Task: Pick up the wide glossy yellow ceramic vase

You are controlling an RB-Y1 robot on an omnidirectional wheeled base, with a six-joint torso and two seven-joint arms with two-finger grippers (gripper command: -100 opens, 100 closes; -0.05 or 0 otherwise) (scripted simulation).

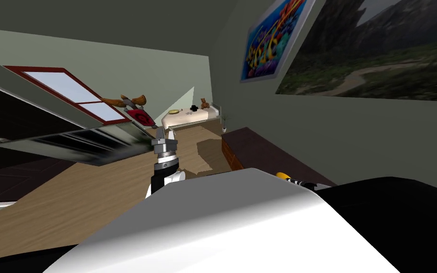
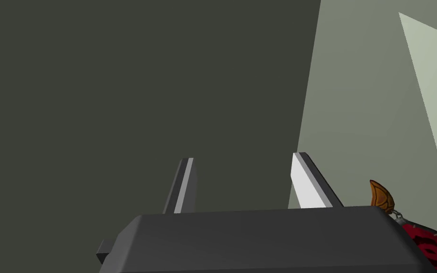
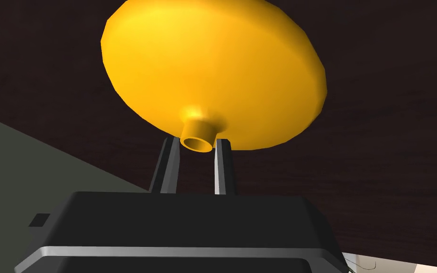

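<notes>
The yellow vase (image 3: 213, 66) is wide and glossy, a flattened round body with a short narrow neck. My right gripper (image 3: 197, 142) is shut on that neck, one thin finger pressed against each side. Behind the vase lies the dark brown top of a low cabinet (image 3: 378, 142). In the head view a sliver of the yellow vase (image 1: 282, 175) peeks out at the cabinet's near end, beside my right wrist. My left gripper (image 1: 161, 135) is held out over the wooden floor, and its fingers (image 2: 307, 182) stand open with nothing between them.
The dark cabinet (image 1: 260, 151) runs along the right wall under two large pictures. A bed (image 1: 189, 116) with small items on it stands at the far end. A red toy with brown horns (image 1: 139, 113) and a grey shelf unit (image 1: 85, 142) are to the left, near a red-framed window.
</notes>
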